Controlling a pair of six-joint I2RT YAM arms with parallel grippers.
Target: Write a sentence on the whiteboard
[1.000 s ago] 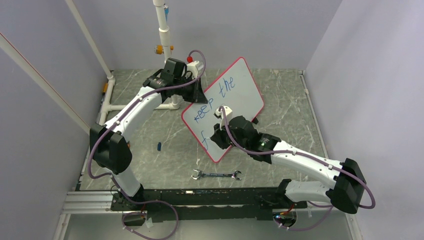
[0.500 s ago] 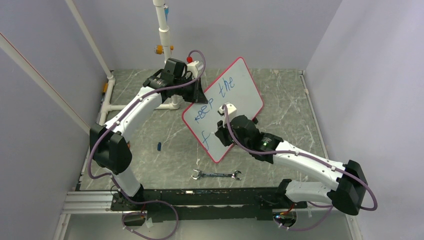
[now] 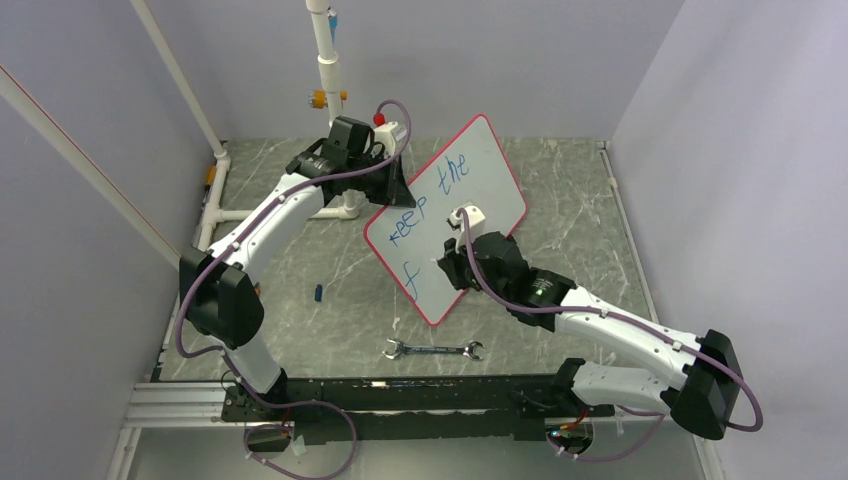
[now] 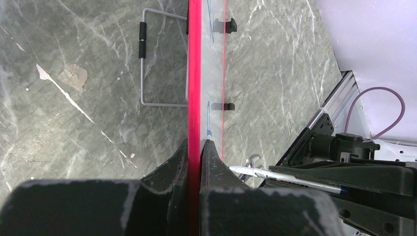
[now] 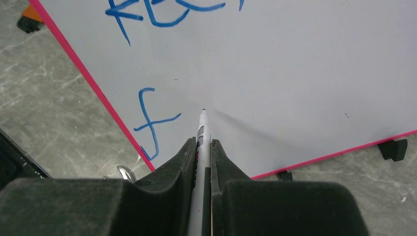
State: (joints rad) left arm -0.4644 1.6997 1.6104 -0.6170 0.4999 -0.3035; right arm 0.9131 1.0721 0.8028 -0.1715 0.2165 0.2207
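Top view: the whiteboard [image 3: 492, 190] stands on edge at frame centre, running diagonally from lower left to upper right on the grey marbled table [image 3: 580, 200].

The sentence [image 3: 407, 220] reads "keep the" on the upper line and a lone "f" below it, near the board's lower-left corner.

Left gripper [image 4: 195, 142] is clenched on the board's red rim at its upper-left edge.

Right gripper [image 5: 202, 141] is clamped on a marker [image 5: 202, 124]. The tip points at bare board just right of the "f". Contact cannot be confirmed.

A wrench [image 3: 432, 350] lies below the board. A small blue object [image 3: 318, 292] lies to the left, well apart from it.
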